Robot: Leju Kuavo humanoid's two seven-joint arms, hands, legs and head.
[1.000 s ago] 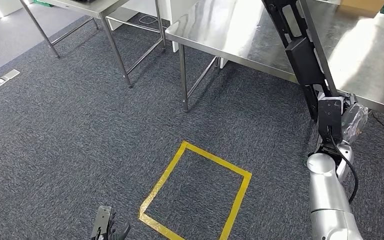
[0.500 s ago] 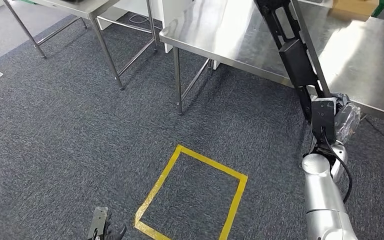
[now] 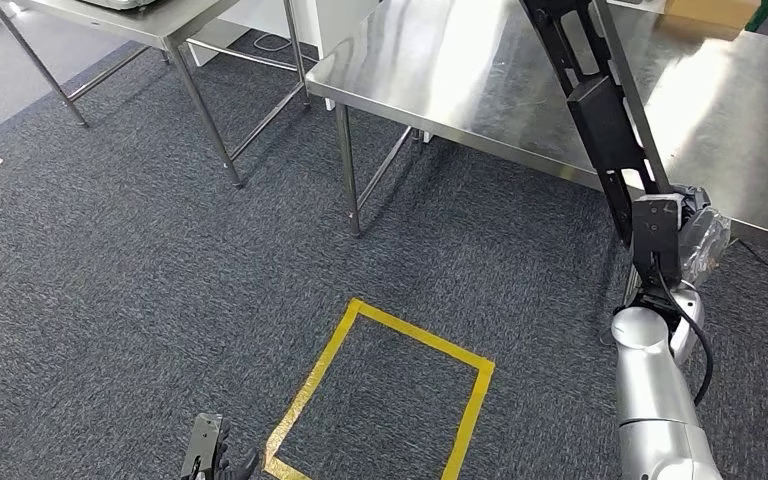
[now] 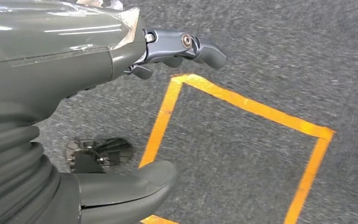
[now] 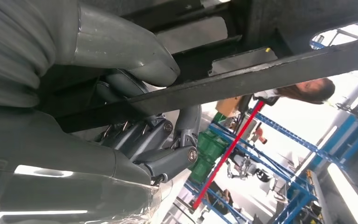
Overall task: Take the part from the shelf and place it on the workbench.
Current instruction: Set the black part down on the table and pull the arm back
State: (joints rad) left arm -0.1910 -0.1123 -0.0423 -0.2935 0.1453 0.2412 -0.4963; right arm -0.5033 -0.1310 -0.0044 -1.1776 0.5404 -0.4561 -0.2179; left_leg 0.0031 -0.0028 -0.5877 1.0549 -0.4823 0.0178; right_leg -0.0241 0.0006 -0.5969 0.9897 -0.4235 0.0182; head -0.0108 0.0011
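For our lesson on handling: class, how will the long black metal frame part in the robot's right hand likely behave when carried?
Probably stiff: the long black metal frame part runs straight, with no visible sag. Likely awkward and apt to swing, since the right hand grips it near one end and most of its length reaches far beyond.

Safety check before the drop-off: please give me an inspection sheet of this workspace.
Surface: steel workbench, shiny top.
Job's things: long black part, held slanting above the bench, not yet set down.
Clutter: cardboard box at the bench's far edge.
Grippers: right robot hand grips the part; left robot hand hangs low, fingers apart, holding nothing.
Cables: black cable looping along the right arm.
Surroundings: grey carpet with a yellow tape square, second steel table, a person near blue racks.
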